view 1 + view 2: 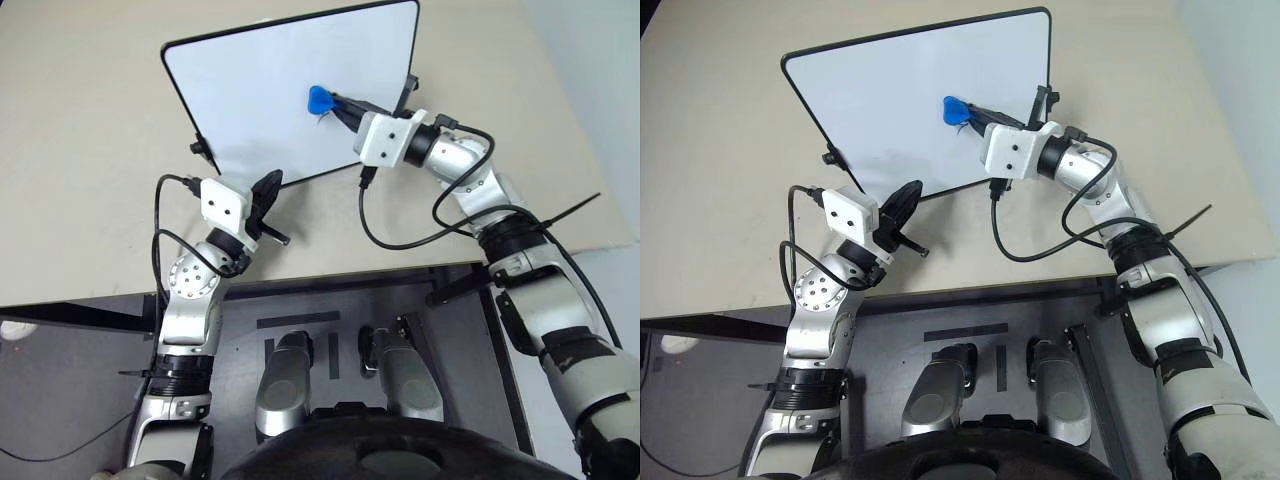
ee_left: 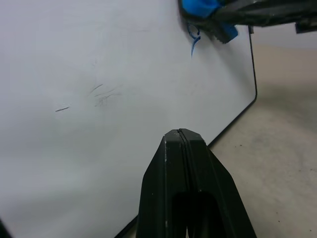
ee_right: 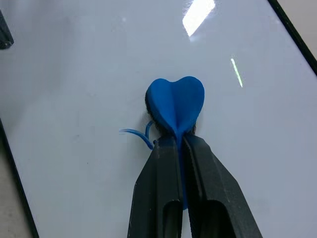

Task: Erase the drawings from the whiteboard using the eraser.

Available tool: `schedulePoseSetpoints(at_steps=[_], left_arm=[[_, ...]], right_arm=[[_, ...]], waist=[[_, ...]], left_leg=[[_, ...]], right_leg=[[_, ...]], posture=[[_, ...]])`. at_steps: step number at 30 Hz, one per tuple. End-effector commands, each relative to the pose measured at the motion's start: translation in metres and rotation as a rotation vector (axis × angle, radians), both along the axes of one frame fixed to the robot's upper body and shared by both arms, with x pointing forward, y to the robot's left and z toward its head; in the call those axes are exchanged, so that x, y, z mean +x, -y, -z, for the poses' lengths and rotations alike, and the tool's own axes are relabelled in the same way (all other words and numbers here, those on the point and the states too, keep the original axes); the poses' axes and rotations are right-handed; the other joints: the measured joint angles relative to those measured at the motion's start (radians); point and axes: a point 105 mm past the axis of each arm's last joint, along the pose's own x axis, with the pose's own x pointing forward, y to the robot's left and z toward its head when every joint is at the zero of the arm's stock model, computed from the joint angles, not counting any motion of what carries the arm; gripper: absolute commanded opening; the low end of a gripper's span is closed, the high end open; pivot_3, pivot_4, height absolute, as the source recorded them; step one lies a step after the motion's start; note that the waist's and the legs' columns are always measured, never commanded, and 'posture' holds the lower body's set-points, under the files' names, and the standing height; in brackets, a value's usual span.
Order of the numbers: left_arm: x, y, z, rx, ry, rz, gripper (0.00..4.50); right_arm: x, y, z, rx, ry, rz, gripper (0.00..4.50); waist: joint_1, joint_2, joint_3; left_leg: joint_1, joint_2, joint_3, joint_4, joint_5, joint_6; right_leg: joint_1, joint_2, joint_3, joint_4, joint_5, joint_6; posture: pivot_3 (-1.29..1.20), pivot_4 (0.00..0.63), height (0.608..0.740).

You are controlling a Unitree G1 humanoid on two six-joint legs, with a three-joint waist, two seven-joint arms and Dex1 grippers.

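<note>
Jaws clamped on the eraser (image 3: 176, 105), the right gripper (image 1: 343, 104) presses it onto the drawings (image 3: 140, 134) at the whiteboard's (image 1: 250, 90) right side, the left gripper (image 2: 184, 144) closed empty nearby; wiping seems underway, needing firm strokes across the scribble.

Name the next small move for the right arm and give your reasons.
Probably a short wipe sideways across the drawings. The right gripper is shut on the eraser, which sits on the whiteboard right beside the blue scribble, and part of that mark is uncovered. The left gripper is shut, off to the side.
</note>
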Motion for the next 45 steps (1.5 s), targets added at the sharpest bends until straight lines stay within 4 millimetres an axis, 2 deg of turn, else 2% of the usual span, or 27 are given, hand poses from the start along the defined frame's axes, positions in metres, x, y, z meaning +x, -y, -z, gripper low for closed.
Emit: schedulePoseSetpoints(at_steps=[1,4,7,12,17,21,24,28,30,33,36,38,45], left_arm=[[-0.001,-0.002,-0.011,0.006,0.055,-0.011,0.0],[-0.002,-0.003,-0.011,0.006,0.057,-0.015,0.0],[-0.002,-0.003,-0.011,0.006,0.058,-0.017,0.0],[-0.002,-0.001,-0.011,0.005,0.059,-0.01,0.0],[-0.001,0.001,-0.011,0.003,0.058,-0.001,0.0],[0.0,0.003,-0.01,0.001,0.058,0.006,0.0],[0.001,0.004,-0.01,0.0,0.057,0.01,0.0],[0.002,0.005,-0.01,-0.002,0.057,0.014,0.0],[0.002,0.005,-0.01,-0.002,0.057,0.015,0.0],[0.001,0.005,-0.01,-0.003,0.057,0.014,0.0],[0.001,0.004,-0.01,-0.002,0.055,0.011,0.0],[0.001,0.004,-0.01,-0.001,0.054,0.009,0.0],[0.001,0.004,-0.01,-0.001,0.053,0.011,0.0]], right_arm=[[0.002,-0.001,0.017,-0.038,-0.023,0.001,0.01],[-0.002,-0.003,0.03,-0.071,-0.041,-0.029,0.01],[-0.002,-0.003,0.029,-0.066,-0.034,-0.031,0.01],[0.007,0.001,-0.002,0.024,0.07,0.016,0.01],[0.006,-0.001,-0.035,0.09,0.181,0.01,0.01],[0.002,-0.007,-0.045,0.111,0.212,-0.007,0.01],[0.001,-0.012,-0.031,0.08,0.167,-0.016,0.01],[-0.001,-0.018,0.013,-0.017,0.036,-0.028,0.01],[-0.002,-0.02,0.028,-0.049,0.003,-0.02,0.01],[-0.003,-0.023,0.036,-0.053,-0.026,-0.02,0.01],[-0.003,-0.023,0.036,-0.054,-0.027,-0.018,0.01],[0.0,-0.022,0.025,-0.031,0.008,-0.004,0.01],[0.003,-0.018,-0.034,0.114,0.189,0.014,0.01]], waist=[[-0.001,0.0,0.0],[-0.002,0.0,0.0],[-0.002,0.0,0.0],[-0.002,0.001,0.0],[-0.009,0.001,0.0],[-0.011,0.001,0.0],[-0.01,0.001,0.0],[-0.012,0.0,0.0],[-0.013,0.0,0.0],[-0.013,0.001,0.0],[-0.013,0.001,0.0],[-0.012,0.001,0.0],[-0.014,0.001,0.001]], left_leg=[[0.0,0.0,0.0,0.0,0.0,0.0],[0.0,0.0,0.0,0.0,-0.003,-0.004],[0.0,0.0,0.0,0.0,-0.004,-0.006],[-0.001,0.0,0.0,0.0,-0.003,-0.006],[-0.001,0.0,0.0,-0.001,-0.001,-0.002],[-0.001,0.0,0.0,-0.001,-0.003,-0.006],[-0.001,0.0,0.0,-0.001,-0.005,-0.009],[-0.001,0.0,0.0,-0.001,-0.005,-0.008],[-0.001,0.0,0.0,-0.001,-0.005,-0.008],[-0.001,0.0,0.0,-0.001,-0.005,-0.008],[-0.001,0.0,0.0,-0.001,-0.005,-0.009],[-0.001,0.0,0.0,-0.001,-0.006,-0.01],[-0.002,0.0,0.0,-0.001,-0.006,-0.01]], right_leg=[[0.0,0.0,0.0,0.0,0.0,0.0],[0.0,0.0,0.0,0.0,0.003,-0.001],[0.0,0.0,0.0,0.0,0.005,-0.002],[-0.001,0.0,0.0,-0.001,0.004,0.0],[-0.001,0.0,0.0,-0.002,0.003,0.0],[-0.002,0.0,0.0,-0.001,0.004,-0.001],[-0.002,0.0,0.0,-0.001,0.004,-0.001],[-0.001,0.0,0.001,-0.002,0.003,0.0],[-0.001,0.0,0.001,-0.002,0.003,0.0],[-0.001,0.0,0.001,-0.001,0.003,0.0],[-0.002,0.0,0.001,-0.001,0.004,-0.001],[-0.001,0.0,0.001,-0.001,0.004,-0.001],[-0.002,0.0,0.001,-0.001,0.004,-0.001]], posture=[[0.0,0.15,0.74],[0.0,0.15,0.74],[0.0,0.15,0.74],[0.0,0.15,0.74],[0.0,0.15,0.74],[0.0,0.15,0.74],[0.0,0.15,0.74],[0.0,0.15,0.74],[0.0,0.15,0.74],[0.0,0.15,0.74],[0.0,0.15,0.74],[0.0,0.15,0.74],[0.0,0.15,0.74]])
